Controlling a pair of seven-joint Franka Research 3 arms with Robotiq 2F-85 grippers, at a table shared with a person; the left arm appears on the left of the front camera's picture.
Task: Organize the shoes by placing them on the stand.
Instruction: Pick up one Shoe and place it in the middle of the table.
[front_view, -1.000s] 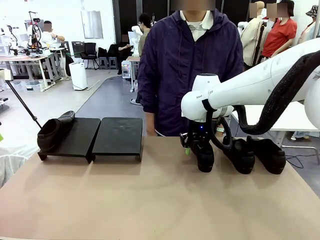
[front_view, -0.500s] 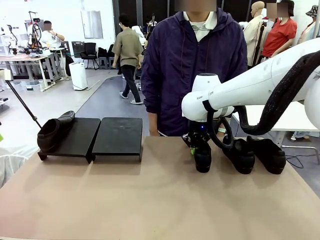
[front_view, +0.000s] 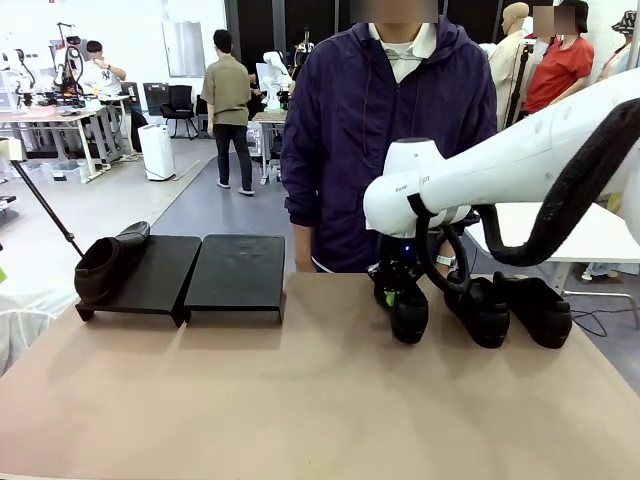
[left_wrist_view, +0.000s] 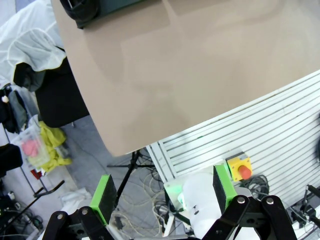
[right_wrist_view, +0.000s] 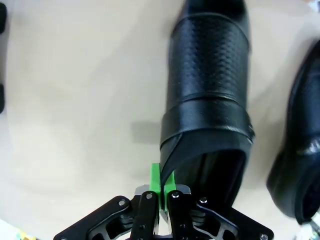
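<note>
The right hand (front_view: 398, 292) is closed on the gripped shoe (front_view: 408, 318), the leftmost of three in a row on the right part of the counter (front_view: 300, 400). In the right wrist view its green pads (right_wrist_view: 155, 179) pinch the thin side wall of the collar, with the leather between them. This hold is judged deliberate: the collar is the one part slim enough for narrow jaws, and gripping it leaves the sole free to go down flat. Whether the sole has left the counter cannot be told. The middle shoe (front_view: 482, 312) and the outer shoe (front_view: 540, 308) stand just beside it, heels toward the robot, apparently queued for the same treatment. The stand (front_view: 225, 262) lies well apart, at the counter's far left. The placed shoe (front_view: 103, 268) sits at the outer edge of the left platform (front_view: 160, 272), which is judged to keep room for a second beside it. The right platform (front_view: 240, 280) carries nothing. The left hand (left_wrist_view: 162, 195) hangs wide and holds nothing, above the counter's edge, clear of the working arm. A person (front_view: 390, 130) stands at the far side. Count: four shoes, one on the stand and three on the counter; two platforms; two hands, one engaged.
</note>
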